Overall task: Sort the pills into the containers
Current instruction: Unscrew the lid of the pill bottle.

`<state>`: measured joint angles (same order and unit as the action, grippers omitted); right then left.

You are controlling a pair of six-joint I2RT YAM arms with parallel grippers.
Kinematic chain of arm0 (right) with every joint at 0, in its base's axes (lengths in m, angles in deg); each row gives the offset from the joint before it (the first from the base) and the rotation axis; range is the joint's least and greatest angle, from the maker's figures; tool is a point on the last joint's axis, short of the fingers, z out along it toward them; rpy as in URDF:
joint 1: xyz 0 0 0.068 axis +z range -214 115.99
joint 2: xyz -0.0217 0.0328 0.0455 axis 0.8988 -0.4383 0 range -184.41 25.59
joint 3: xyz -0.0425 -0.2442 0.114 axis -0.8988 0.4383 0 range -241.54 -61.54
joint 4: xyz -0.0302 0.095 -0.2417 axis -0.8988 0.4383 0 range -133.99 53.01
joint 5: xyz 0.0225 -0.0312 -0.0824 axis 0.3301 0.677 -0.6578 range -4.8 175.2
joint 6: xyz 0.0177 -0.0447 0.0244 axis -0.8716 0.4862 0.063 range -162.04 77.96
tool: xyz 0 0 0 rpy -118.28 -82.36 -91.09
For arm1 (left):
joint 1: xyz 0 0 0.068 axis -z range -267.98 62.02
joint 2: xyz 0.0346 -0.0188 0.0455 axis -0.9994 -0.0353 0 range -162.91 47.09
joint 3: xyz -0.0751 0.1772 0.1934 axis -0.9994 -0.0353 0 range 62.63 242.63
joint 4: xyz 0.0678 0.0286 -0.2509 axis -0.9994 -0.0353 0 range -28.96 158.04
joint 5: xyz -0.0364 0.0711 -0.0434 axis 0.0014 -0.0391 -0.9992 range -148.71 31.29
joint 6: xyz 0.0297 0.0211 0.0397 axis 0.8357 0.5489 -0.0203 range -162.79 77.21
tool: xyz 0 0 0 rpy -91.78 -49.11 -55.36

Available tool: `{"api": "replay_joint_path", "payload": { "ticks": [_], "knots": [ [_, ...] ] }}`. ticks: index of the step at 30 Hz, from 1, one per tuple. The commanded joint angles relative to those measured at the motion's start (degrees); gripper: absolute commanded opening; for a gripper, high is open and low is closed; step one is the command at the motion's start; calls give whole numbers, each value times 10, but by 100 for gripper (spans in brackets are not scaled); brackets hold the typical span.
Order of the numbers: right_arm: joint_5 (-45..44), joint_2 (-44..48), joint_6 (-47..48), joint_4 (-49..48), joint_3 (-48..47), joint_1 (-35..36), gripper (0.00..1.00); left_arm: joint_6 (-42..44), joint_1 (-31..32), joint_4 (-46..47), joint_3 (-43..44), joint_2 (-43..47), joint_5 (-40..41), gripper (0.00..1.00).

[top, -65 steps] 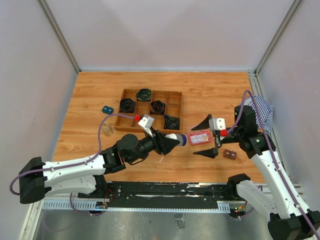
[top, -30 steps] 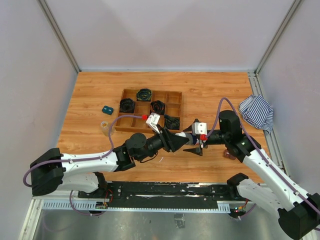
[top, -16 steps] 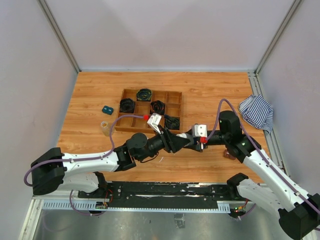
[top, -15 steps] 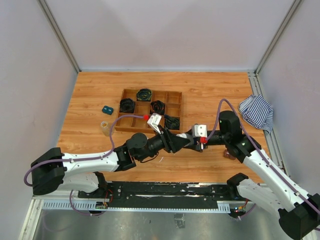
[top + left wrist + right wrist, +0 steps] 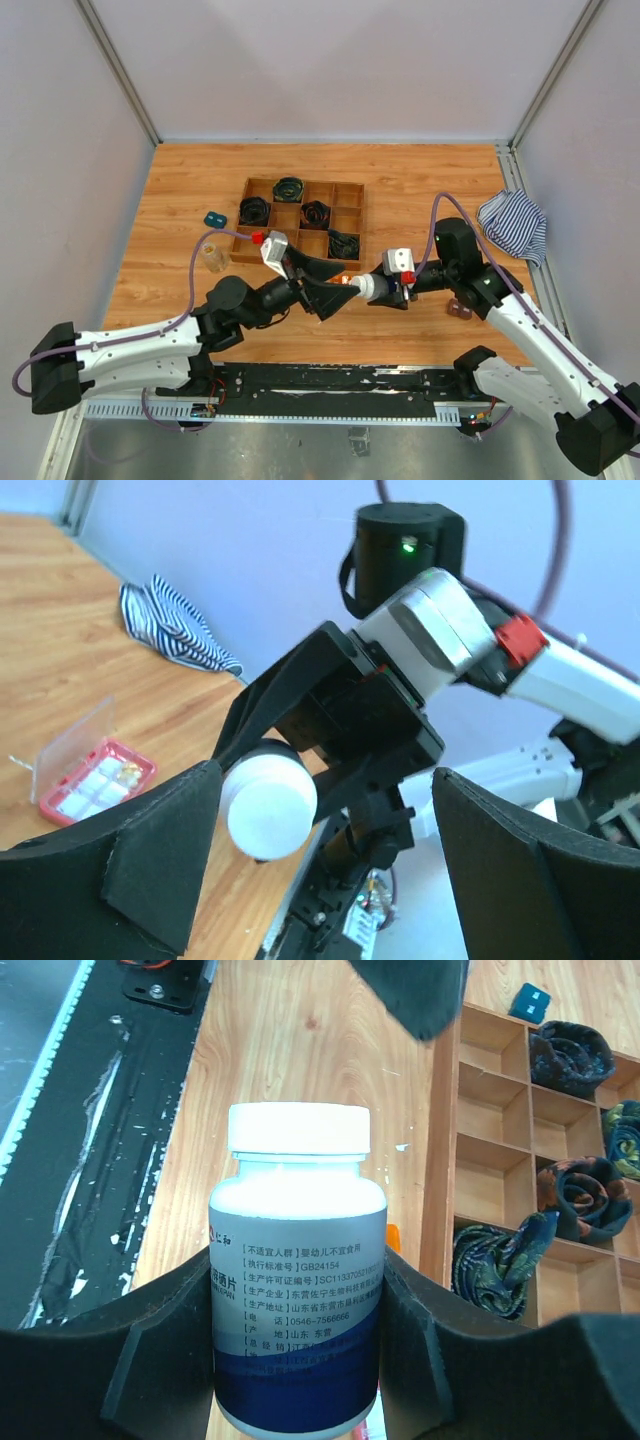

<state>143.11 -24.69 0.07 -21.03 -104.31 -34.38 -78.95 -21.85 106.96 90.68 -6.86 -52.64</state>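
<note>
White-capped pill bottle with a grey and dark-blue label (image 5: pixel 297 1280) sits clamped between the right gripper's (image 5: pixel 297 1360) fingers above the wooden table (image 5: pixel 430 190), its cap facing the left gripper (image 5: pixel 340 281), whose jaws are spread wide and hold nothing. From the left wrist only the cap shows. Overhead, the grippers hide the flat pink translucent box (image 5: pixel 95 780). The small clear cylindrical vial (image 5: pixel 212 258) stands left of them, its contents unreadable.

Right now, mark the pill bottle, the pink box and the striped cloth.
pill bottle (image 5: pixel 297 1290), right wrist view, on its printed label.
pink box (image 5: pixel 94 783), left wrist view, on its compartmented base.
striped cloth (image 5: pixel 513 222), top external view, on its middle.
</note>
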Motion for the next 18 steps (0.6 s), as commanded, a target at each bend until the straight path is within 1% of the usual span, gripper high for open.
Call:
{"api": "replay_joint_path", "payload": {
  "ticks": [1, 4, 6, 9, 11, 14, 16, 18],
  "knots": [
    [42, -4, -6, 40, -36, -8, 1, 189, 3, 17, -37, 67, -89, 90],
    [67, -8, 0, 56, -42, -13, 1, 360, 2, 21, -55, 86, -182, 90],
    [72, -10, 10, 68, -46, -16, 1, 462, 2, 22, -65, 87, -219, 90],
    [71, -9, 23, 77, -48, -20, 1, 577, 1, 6, -62, 76, -247, 92],
    [68, -9, 26, 78, -47, -22, 1, 635, -1, -30, -43, 63, -266, 93],
    [66, -10, 30, 82, -47, -23, 1, 663, -23, -53, -20, 39, -291, 92],
    [65, -13, 31, 83, -47, -23, 1, 658, -51, -53, -8, 24, -318, 88],
    [62, -16, 31, 84, -49, -23, 1, 659, -63, -53, 2, 7, -334, 84]
  ]
}}
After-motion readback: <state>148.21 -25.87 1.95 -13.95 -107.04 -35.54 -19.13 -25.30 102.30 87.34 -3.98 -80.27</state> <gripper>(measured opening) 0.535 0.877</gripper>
